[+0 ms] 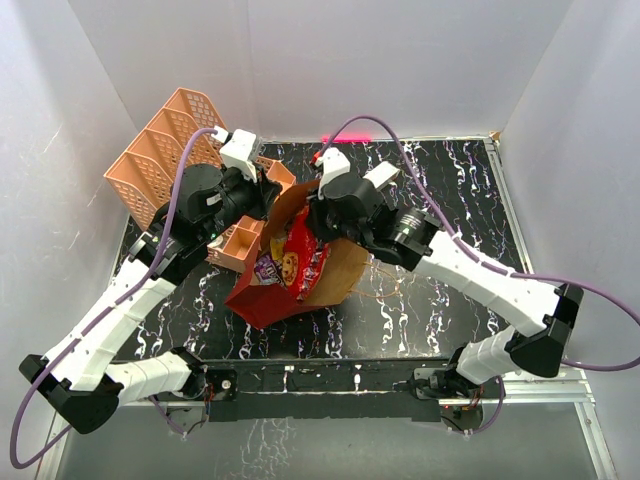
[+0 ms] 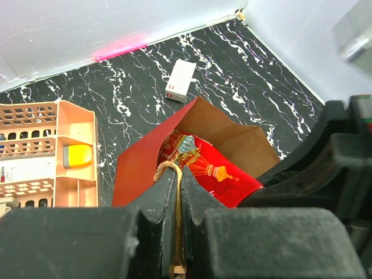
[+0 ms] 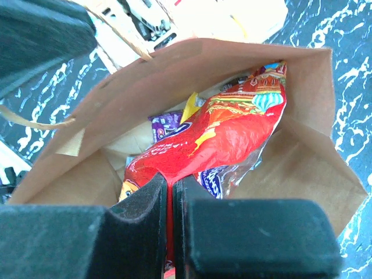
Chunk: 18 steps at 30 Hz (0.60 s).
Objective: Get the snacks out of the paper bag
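Observation:
The paper bag [image 1: 268, 300], dark red outside and brown inside, stands on the table with its mouth open upward. My left gripper [image 2: 179, 174] is shut on the bag's cord handle [image 2: 164, 167] at the rim. My right gripper [image 3: 170, 185] is shut on the edge of the large shiny red cookie packet [image 3: 224, 131], which lies half inside the bag [image 3: 302, 168]. The packet also shows in the top view [image 1: 300, 255] and the left wrist view [image 2: 212, 168]. A purple wrapper [image 3: 164, 122] and a yellow one [image 3: 190, 106] lie deeper in the bag.
A peach lattice file tray [image 1: 165, 150] stands at the back left, with a low peach organizer [image 2: 75, 168] beside the bag. A small white box [image 2: 181, 80] lies on the black marbled table behind the bag. White walls enclose the table.

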Available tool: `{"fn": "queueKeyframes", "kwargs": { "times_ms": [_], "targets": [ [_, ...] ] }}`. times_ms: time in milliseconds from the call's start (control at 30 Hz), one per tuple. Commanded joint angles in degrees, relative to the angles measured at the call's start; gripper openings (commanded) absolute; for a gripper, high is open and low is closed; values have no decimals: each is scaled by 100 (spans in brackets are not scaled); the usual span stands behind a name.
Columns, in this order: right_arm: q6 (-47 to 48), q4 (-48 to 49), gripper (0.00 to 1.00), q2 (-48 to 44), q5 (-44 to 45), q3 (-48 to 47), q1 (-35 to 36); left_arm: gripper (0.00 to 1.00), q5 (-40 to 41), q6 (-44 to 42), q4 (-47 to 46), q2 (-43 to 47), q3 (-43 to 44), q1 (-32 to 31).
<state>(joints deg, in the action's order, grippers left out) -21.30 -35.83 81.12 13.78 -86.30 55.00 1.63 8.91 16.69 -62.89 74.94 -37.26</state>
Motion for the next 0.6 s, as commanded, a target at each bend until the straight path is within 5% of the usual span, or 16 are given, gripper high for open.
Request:
{"fn": "queueKeyframes", "kwargs": {
  "times_ms": [0, 367, 567],
  "targets": [
    [30, 910, 8, -620, 346, -890, 2, 0, 110, 44, -290, 164, 48, -27],
    [208, 872, 8, -1294, 827, -1917, 0, 0, 518, 165, -61, 47, 60, -27],
    [966, 797, 8, -1731, 2267, -1880, 1, 0, 527, 155, -86, 57, 47, -27]
  ]
}}
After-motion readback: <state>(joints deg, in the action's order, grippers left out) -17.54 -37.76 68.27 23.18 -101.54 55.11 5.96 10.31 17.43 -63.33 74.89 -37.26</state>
